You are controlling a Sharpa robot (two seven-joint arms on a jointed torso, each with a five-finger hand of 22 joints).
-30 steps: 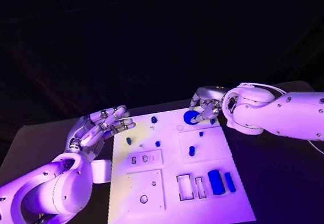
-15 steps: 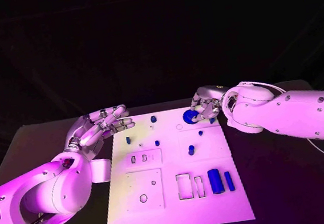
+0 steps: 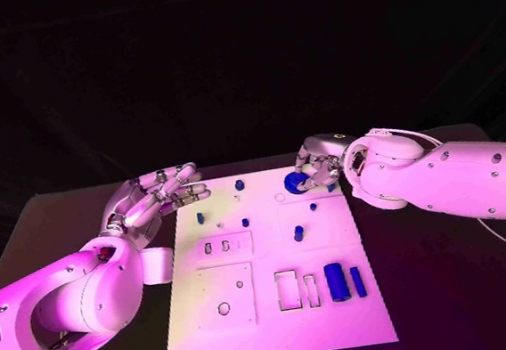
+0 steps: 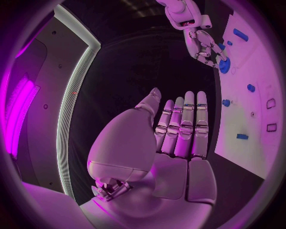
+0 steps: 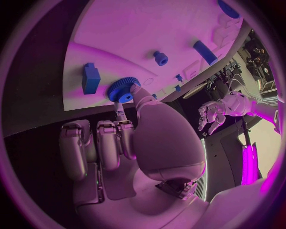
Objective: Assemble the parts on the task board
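Right robot hand (image 3: 314, 165) at the far right of the task board (image 3: 280, 315), fingertips pinching a blue toothed gear (image 5: 123, 89) against the board surface. A blue block (image 5: 90, 78) sits just beside the gear. Left robot hand (image 3: 156, 199) hovers flat and empty over the board's far left corner, fingers straight, side by side. Two long blue bars (image 3: 344, 282) lie near the front right, above the dark tabletop (image 3: 453, 287).
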